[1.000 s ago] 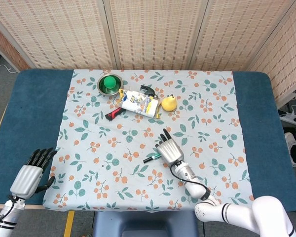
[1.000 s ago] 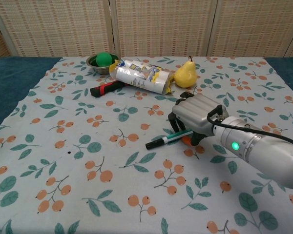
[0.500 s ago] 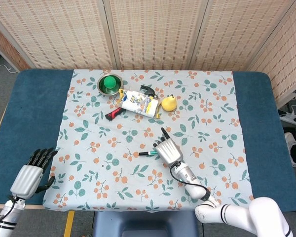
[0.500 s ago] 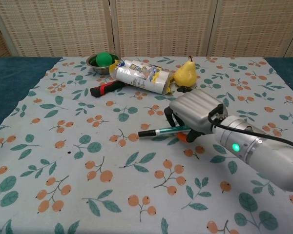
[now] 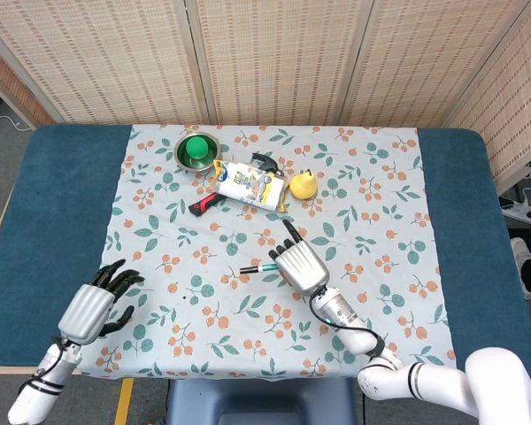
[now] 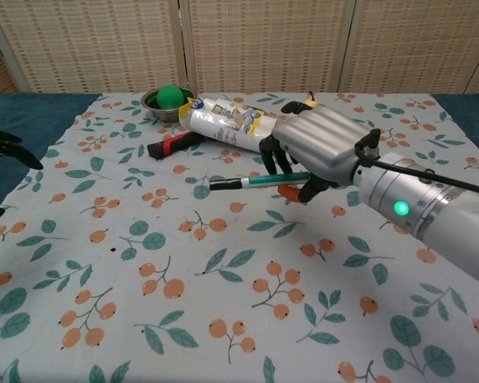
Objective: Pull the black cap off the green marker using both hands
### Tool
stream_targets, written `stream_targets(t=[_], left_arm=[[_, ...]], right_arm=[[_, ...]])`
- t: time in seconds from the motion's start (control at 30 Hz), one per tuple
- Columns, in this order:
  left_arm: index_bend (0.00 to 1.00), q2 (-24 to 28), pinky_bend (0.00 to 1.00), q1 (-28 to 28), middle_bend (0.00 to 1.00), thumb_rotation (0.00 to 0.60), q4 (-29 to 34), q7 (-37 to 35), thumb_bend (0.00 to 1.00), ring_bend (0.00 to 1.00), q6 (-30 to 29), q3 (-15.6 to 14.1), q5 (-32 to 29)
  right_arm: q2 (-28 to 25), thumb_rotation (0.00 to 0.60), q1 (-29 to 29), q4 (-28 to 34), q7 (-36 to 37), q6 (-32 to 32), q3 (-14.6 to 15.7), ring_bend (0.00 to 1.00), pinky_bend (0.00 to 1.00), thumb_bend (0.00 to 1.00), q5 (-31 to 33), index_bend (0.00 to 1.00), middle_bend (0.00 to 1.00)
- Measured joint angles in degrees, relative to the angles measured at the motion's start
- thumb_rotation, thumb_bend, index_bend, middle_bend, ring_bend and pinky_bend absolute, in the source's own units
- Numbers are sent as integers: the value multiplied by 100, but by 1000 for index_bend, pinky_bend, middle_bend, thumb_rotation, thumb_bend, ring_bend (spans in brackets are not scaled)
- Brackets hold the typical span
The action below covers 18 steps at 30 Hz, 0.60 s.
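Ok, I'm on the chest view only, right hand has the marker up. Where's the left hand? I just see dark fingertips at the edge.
Observer: The left hand is over the cloth's near-left corner, fingers spread, holding nothing.
Operator: Is it near the cap?
Observer: No. The black cap points toward it, but a wide stretch of cloth lies between.
Operator: And the right hand's grip?
Observer: From above, the right hand covers only the rear of the green marker; the cap and some of the barrel stick out.

The tablecloth (image 6: 144, 319) is matt printed cloth. The hand (image 6: 319, 152) has a smooth silvery shell. The bowl (image 5: 195, 150) looks like shiny metal.
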State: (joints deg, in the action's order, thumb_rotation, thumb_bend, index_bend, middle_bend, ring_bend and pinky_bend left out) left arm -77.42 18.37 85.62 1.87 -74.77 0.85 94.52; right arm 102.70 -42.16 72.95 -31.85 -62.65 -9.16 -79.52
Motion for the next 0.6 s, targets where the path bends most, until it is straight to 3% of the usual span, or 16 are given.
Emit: stream_targets(t=[0.3,0.6], left_arm=[[303,-717,275,469,353,600,330,1053,362,192,567,421,-579],[313,-2088,301,1002,381,600,-190,2437,360,216,600,959,-1064]], right_arm=[[102,600,-36,170,-137,-6,-155,465,72,331,202,985,807],[260,600,-44,188,-151,-7,-225,465,71,332,380,985,807]])
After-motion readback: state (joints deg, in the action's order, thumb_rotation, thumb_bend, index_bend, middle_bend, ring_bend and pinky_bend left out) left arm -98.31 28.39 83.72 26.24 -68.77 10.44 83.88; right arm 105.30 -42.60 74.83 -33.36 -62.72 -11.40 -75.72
